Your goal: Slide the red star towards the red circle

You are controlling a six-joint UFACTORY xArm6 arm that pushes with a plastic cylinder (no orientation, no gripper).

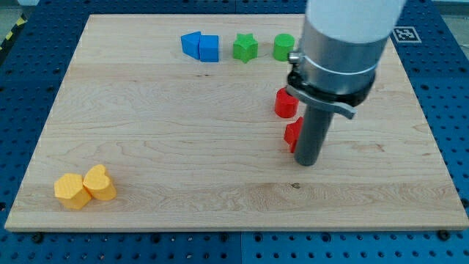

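The red star lies on the wooden board right of centre, partly hidden behind my rod. The red circle sits just above it, a small gap apart. My tip rests on the board at the star's lower right side, touching or nearly touching it. The arm's large grey body covers the view's top right.
Two blue blocks sit together at the view's top, with a green star and a green circle to their right. Two yellow blocks lie at the bottom left. The board's edge runs along the bottom.
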